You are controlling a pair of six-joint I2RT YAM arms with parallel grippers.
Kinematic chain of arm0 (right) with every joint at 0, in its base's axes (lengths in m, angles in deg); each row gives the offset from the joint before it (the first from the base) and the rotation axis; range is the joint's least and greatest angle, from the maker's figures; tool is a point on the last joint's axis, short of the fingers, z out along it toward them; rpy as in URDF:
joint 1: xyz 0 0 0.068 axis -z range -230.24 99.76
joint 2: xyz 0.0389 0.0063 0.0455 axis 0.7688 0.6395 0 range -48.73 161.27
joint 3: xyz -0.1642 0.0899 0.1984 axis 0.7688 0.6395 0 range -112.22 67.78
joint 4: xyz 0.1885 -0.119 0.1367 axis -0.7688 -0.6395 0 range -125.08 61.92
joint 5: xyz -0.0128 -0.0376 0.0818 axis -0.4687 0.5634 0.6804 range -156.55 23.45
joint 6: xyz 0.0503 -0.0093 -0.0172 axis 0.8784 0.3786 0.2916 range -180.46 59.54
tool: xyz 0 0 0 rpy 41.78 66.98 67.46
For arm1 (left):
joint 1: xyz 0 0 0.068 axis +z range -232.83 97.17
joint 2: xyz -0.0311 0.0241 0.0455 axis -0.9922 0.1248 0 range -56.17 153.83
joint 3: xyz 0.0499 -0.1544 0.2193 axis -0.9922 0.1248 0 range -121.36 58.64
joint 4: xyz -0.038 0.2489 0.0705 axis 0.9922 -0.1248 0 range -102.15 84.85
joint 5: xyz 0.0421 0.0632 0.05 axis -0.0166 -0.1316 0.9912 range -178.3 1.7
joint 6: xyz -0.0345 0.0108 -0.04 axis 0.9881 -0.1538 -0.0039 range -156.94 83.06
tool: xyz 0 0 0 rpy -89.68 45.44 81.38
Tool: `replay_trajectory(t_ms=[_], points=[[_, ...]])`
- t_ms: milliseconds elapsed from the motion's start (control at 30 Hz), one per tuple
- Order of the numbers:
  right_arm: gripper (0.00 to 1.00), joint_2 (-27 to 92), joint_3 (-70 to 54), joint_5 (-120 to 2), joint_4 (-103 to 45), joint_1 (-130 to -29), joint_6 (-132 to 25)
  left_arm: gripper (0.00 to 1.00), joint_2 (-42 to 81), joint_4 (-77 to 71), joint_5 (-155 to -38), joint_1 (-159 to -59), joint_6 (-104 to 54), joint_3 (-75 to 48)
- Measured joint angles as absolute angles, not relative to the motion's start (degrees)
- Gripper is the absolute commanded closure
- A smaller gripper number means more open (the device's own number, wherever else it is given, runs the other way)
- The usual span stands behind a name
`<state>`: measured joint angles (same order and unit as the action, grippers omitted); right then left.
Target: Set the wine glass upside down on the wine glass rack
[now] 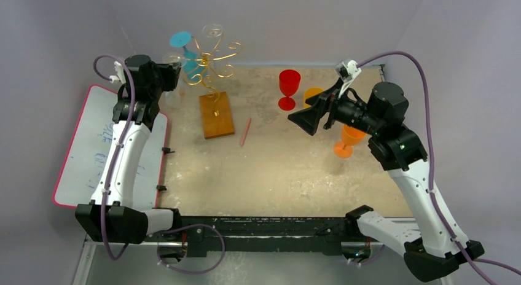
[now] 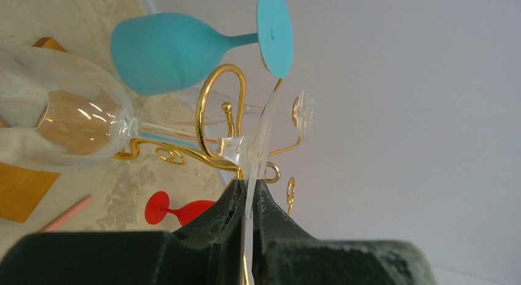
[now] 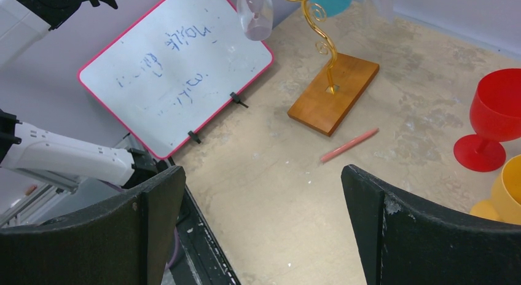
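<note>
A clear wine glass [image 2: 61,122] hangs bowl down at the left side of the wine glass rack [image 1: 209,61], a gold wire tree on a wooden base [image 1: 216,115]. My left gripper [image 2: 249,185] is shut on the rim of the glass's foot [image 2: 258,137]. The stem [image 2: 178,134] crosses a gold scroll arm [image 2: 206,107]; I cannot tell if it rests in it. From the right wrist view the bowl [image 3: 255,15] shows beside the rack's stem [image 3: 319,33]. My right gripper [image 1: 305,120] hovers open and empty over the table's right half.
A teal glass [image 2: 166,51] and another clear glass [image 1: 214,31] hang on the rack. A red glass [image 1: 289,88] and two orange glasses [image 1: 349,140] stand on the right. A pink pencil [image 1: 246,131] lies by the base. A whiteboard [image 1: 104,144] lies at the left.
</note>
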<state>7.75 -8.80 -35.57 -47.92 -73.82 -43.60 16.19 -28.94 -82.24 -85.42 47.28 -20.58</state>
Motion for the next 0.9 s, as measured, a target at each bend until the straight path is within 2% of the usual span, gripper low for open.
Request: replay_trajectory(t_ms=[700, 900], points=[[0.0, 7.75, -8.8, -37.32, -49.03, -73.82, -44.89, 0.86, 15.9, -30.76, -82.13, -85.33, 44.94, -19.46], [0.0, 7.75, -8.8, -38.63, -49.25, -73.82, -45.37, 0.79, 15.71, -31.02, -82.35, -85.31, 44.86, -19.24]])
